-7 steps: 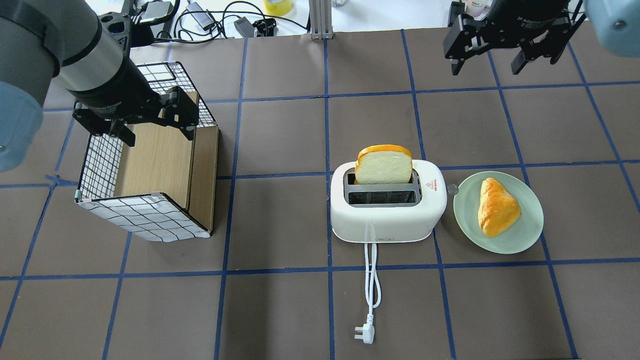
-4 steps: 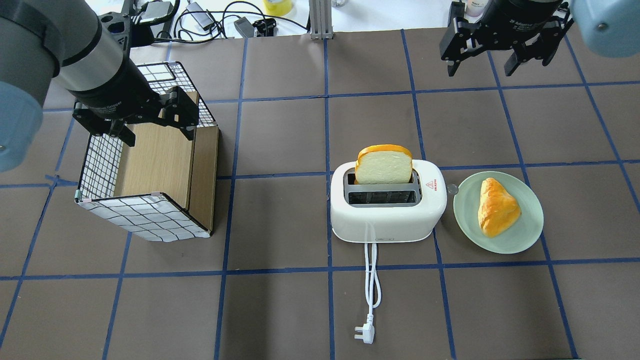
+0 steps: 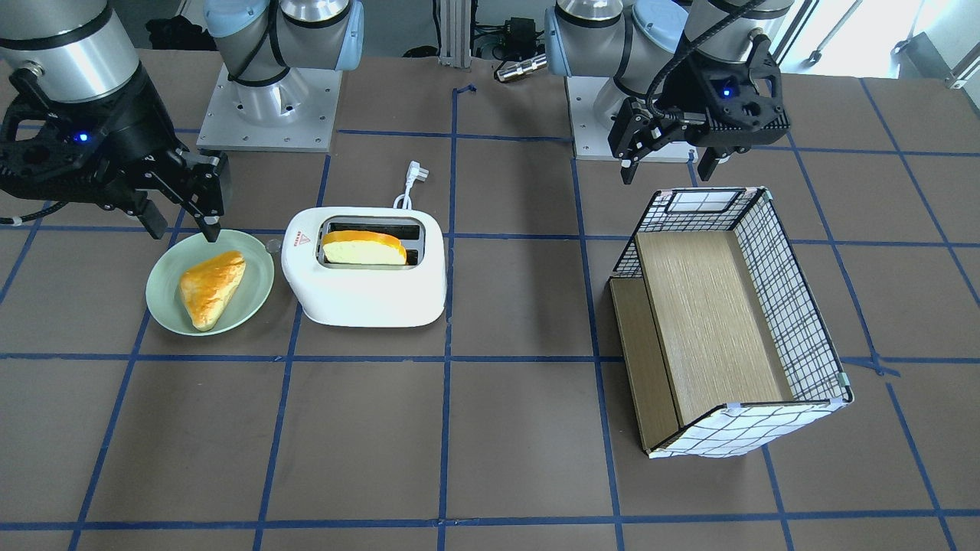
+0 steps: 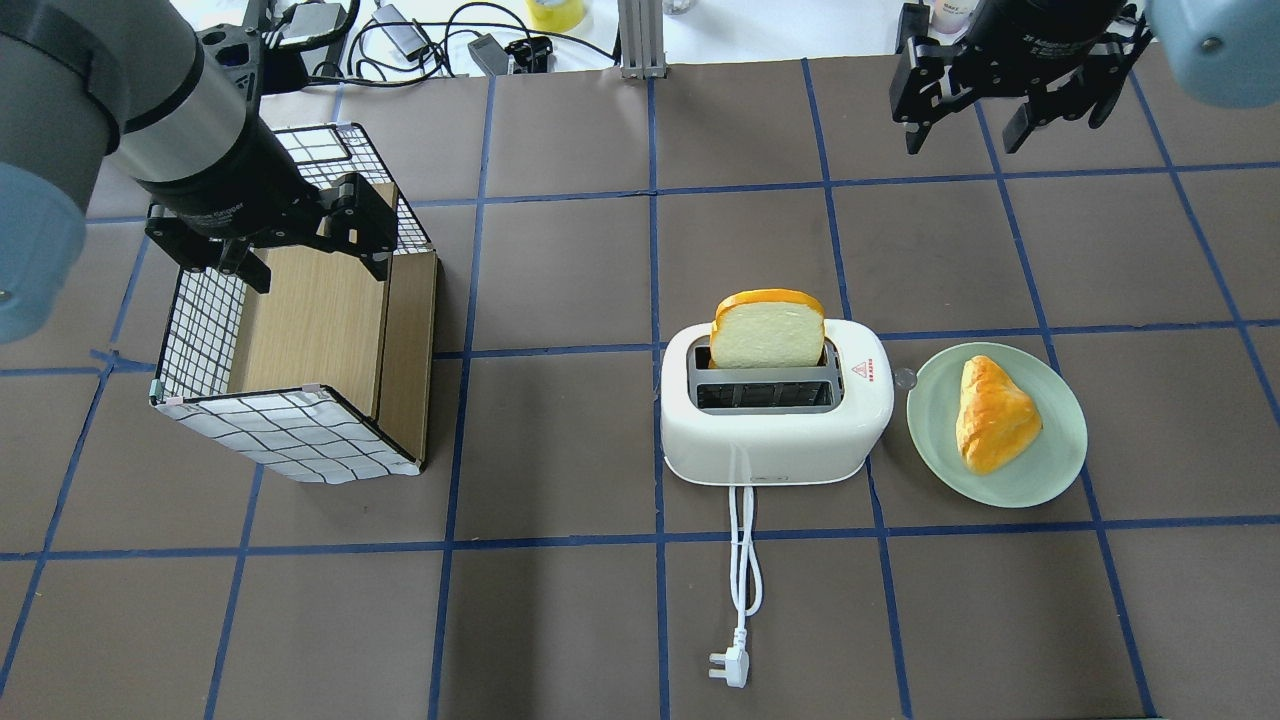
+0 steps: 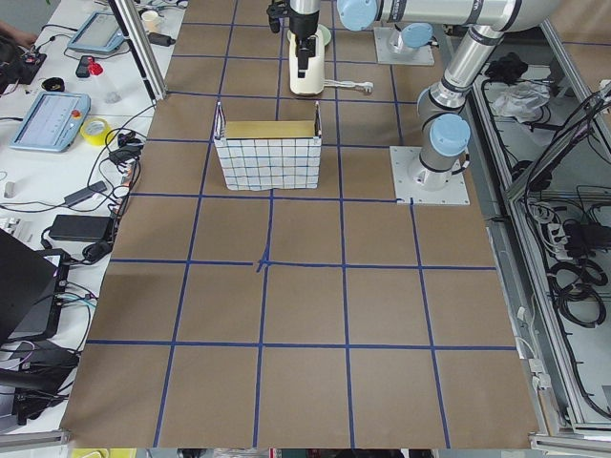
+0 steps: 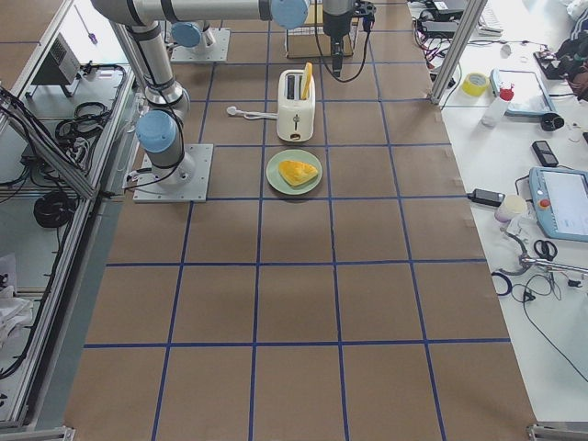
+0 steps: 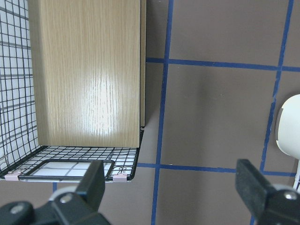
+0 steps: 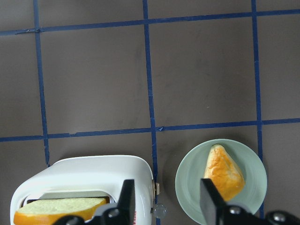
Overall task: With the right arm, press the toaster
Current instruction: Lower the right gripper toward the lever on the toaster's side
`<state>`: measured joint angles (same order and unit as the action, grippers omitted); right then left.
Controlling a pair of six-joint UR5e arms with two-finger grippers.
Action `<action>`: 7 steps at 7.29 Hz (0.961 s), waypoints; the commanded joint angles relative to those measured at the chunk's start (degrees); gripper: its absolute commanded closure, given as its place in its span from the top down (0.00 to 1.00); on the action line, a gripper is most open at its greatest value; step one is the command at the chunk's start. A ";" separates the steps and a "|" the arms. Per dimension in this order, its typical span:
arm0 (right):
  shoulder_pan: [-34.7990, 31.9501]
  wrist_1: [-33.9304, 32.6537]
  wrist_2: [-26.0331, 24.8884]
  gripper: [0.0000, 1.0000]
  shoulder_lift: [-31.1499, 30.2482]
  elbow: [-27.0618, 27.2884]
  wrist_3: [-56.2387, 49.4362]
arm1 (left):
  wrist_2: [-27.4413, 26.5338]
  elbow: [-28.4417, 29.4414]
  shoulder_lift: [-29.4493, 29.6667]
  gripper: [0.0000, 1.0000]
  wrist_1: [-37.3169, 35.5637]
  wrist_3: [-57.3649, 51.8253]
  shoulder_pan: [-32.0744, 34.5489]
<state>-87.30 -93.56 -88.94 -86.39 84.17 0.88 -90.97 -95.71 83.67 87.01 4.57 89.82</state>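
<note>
Across from the robot: finds the toaster (image 3: 367, 268) mid-counter (image 3: 498, 428), bread slice (image 3: 364, 249) standing in one slot, grey lever (image 3: 273, 246) on the end facing the green plate (image 3: 162, 298). Shows the right fingers (image 3: 210, 203) partly closed, holding nothing, raised over the plate's rim, clear of the lever.

Overhead: leaves only a narrow gap between lever and plate, so probably calls for a tight, straight descent.

Left wrist: shows the left fingers (image 7: 93, 185) wide, empty, hanging by the checked box (image 7: 89, 70), likely kept aside.

Right wrist: frames the lever low between both fingertips, roughly lined up for pressing.
</note>
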 commanded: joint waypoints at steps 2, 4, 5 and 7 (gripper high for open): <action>3.35 6.09 5.61 0.00 0.34 1.26 -0.35 | 0.00 0.00 0.00 1.00 0.00 0.00 0.00; 5.21 10.31 5.62 0.00 0.17 3.45 -1.84 | 0.00 0.00 0.00 1.00 0.00 0.00 0.00; 5.21 11.37 5.62 0.00 0.26 4.68 -1.85 | 0.00 0.00 0.00 1.00 0.00 0.00 0.00; 5.21 10.52 5.79 0.00 -0.09 11.51 -1.93 | 0.00 0.00 0.00 1.00 0.00 0.00 0.00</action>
<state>-82.14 -82.51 -83.37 -86.30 91.72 -1.02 -90.97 -95.71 83.67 87.01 4.57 89.82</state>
